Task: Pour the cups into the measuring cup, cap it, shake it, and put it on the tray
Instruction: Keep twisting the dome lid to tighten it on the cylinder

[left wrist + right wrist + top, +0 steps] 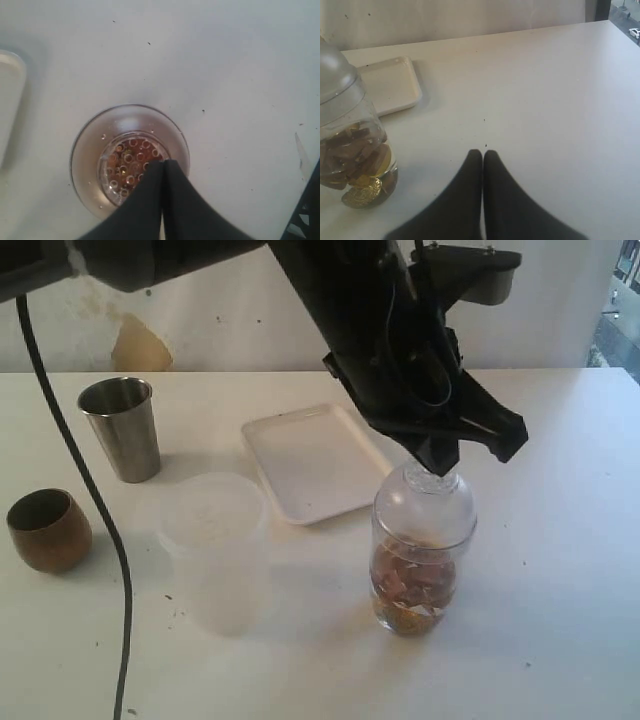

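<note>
The measuring cup [414,560] stands on the white table, right of the middle, with a clear domed cap on it. Brown pieces and gold coins fill its lower part [355,160]. My left gripper [438,464] hangs shut right over the cap with nothing between its fingers. From above its tips [163,161] lie over the cap's strainer holes [127,160]. The steel cup [121,428] and the wooden cup [48,530] stand upright at the far left. The white tray [312,462] lies behind the measuring cup. My right gripper [483,153] is shut and empty, high over bare table beside the measuring cup.
A frosted lidded plastic container [213,550] stands left of the measuring cup. A black cable [100,520] runs down across the table's left side. The left arm's black body [380,330] spans the upper middle. The tray's corner [10,95] shows near the cup.
</note>
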### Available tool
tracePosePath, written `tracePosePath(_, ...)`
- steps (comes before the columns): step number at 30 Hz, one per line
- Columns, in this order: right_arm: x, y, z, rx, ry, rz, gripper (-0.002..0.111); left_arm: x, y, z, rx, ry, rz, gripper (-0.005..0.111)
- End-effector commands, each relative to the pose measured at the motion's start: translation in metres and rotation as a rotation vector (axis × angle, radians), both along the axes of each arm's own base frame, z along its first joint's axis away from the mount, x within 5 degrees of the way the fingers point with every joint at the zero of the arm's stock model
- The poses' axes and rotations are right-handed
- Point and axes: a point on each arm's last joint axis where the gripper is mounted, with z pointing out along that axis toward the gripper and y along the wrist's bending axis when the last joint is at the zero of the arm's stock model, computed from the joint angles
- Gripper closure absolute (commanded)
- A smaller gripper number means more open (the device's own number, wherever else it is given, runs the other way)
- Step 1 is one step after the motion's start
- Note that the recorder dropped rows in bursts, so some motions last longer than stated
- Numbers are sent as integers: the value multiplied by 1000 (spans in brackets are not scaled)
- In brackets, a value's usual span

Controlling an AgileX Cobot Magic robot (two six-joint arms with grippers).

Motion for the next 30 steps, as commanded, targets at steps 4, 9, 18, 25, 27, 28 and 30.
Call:
tracePosePath(4, 0, 0, -1, -4, 0, -5, 108, -1, -2, -11, 35, -29, 0, 107)
tracePosePath(9, 0, 0, -1, -4, 0, -5, 108, -1, -2, -11, 31, -32, 1, 107)
tracePosePath(18, 0, 0, -1, -4, 0, -5, 108, 0, 2, 16, -79, -151, 25, 107)
tracePosePath(25, 0, 0, -1, -4, 0, -5, 108, 5, 1, 11, -52, -182, 27, 107)
tracePosePath(27, 0, 0, -1, -4, 0, -5, 108, 7, -1, 2, -20, -167, 23, 107)
tracePosePath(28, 0, 0, -1, -4, 0, -5, 108, 8, -2, -2, -8, -163, 22, 107)
tracePosePath(30, 0, 0, -1, -4, 0, -5, 108, 9, -3, -6, 0, -157, 21, 107)
